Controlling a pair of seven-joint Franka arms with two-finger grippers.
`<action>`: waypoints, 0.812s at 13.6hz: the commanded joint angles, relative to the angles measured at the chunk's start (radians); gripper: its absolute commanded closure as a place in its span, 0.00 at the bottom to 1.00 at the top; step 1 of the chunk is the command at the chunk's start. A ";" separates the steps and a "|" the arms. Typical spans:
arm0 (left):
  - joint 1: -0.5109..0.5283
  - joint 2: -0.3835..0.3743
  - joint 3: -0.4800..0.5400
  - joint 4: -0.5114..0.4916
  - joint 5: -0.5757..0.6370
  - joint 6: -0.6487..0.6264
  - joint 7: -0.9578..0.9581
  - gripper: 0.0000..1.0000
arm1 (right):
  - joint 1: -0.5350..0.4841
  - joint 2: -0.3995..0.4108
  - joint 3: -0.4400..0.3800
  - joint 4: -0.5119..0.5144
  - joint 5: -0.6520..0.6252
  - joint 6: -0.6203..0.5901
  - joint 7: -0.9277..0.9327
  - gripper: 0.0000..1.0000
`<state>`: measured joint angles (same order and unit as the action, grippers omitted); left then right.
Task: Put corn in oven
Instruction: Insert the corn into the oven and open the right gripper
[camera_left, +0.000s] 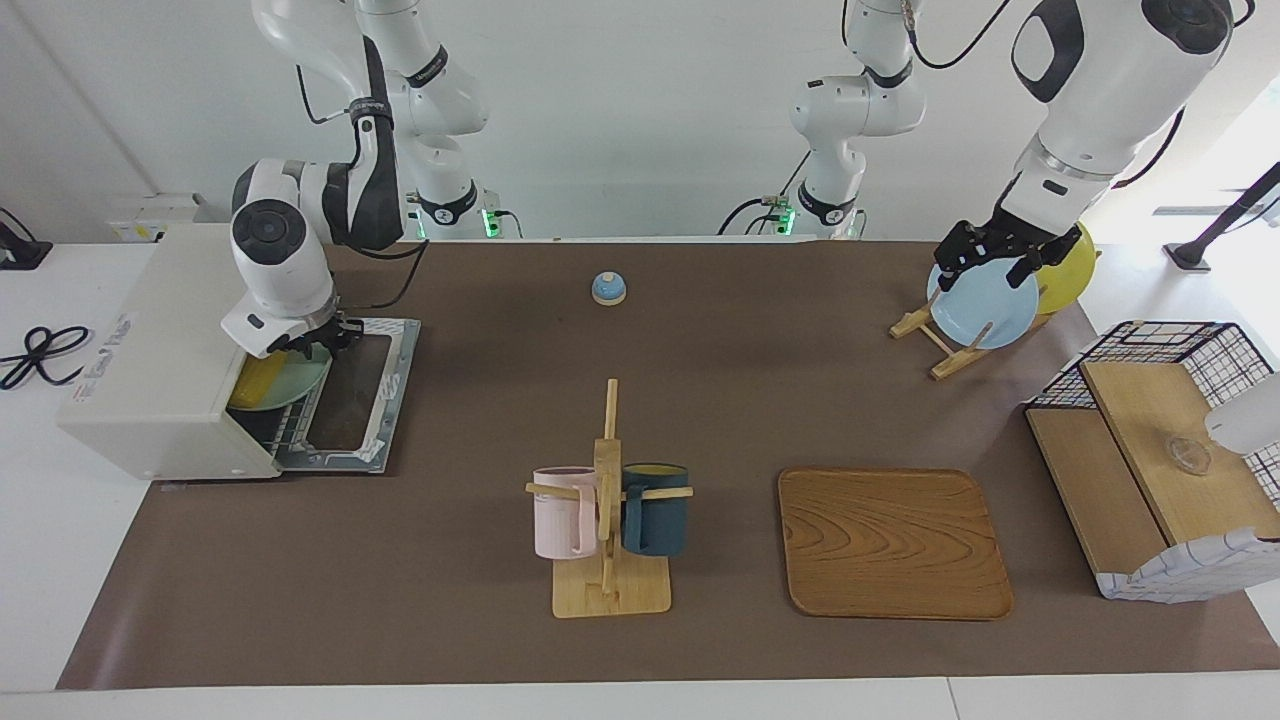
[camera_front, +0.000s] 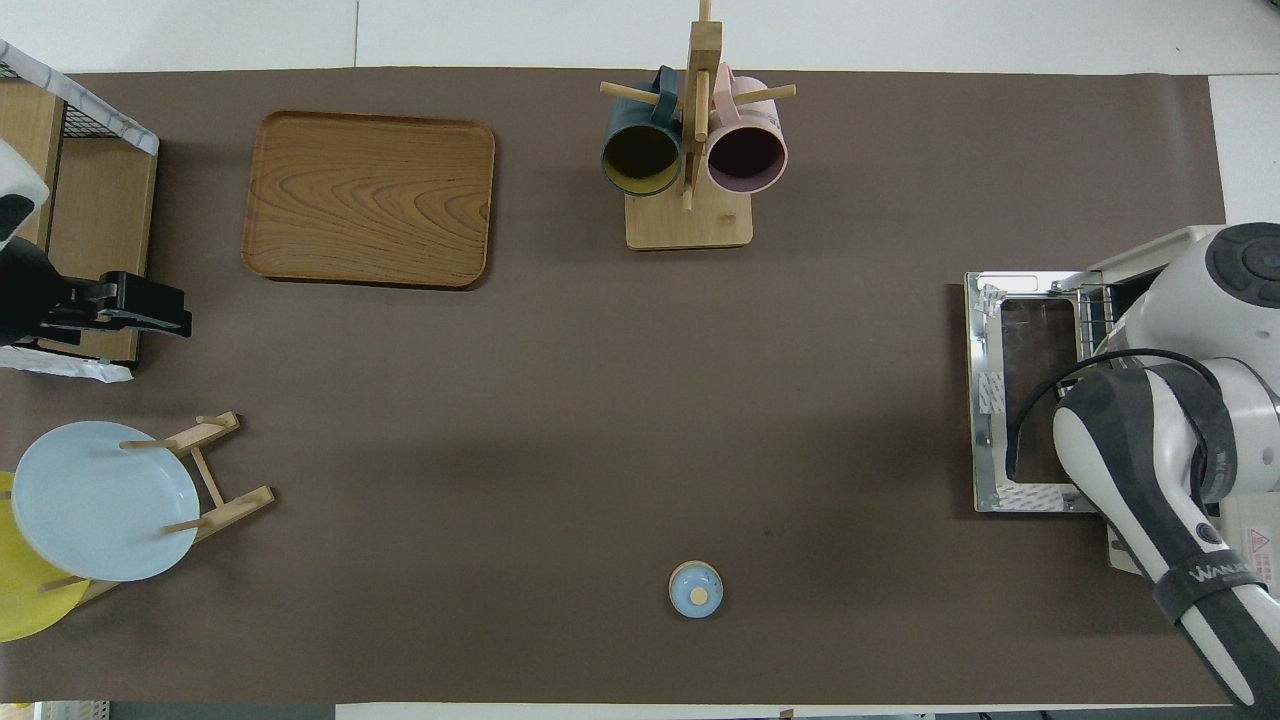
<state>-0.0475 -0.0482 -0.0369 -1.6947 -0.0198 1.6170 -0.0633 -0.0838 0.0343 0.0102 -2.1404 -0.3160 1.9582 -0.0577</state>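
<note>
two grippers in view. right gripper (camera_left: 312, 345) at oven (camera_left: 165, 350) mouth, over edge of green plate (camera_left: 295, 382); cannot tell how its fingers stand. corn (camera_left: 255, 385) lies on green plate on rack inside oven, door (camera_left: 352, 395) folded down. left gripper (camera_left: 990, 262) spread wide, empty, waits high to one side of blue plate (camera_left: 982, 300) in wooden stand, well apart from oven.
</note>
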 joint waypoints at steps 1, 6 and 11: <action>0.006 -0.010 -0.008 -0.002 0.017 0.006 0.013 0.00 | -0.007 -0.013 0.011 -0.015 0.028 0.022 -0.022 0.50; -0.012 -0.009 0.000 -0.003 0.015 0.006 0.007 0.00 | 0.114 -0.001 0.016 0.017 0.100 0.018 0.100 0.80; -0.018 -0.013 0.002 -0.007 0.015 0.006 0.005 0.00 | 0.248 -0.016 0.016 -0.068 0.101 0.091 0.301 1.00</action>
<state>-0.0531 -0.0482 -0.0413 -1.6945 -0.0198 1.6177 -0.0628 0.1451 0.0347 0.0285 -2.1407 -0.2239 1.9824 0.2050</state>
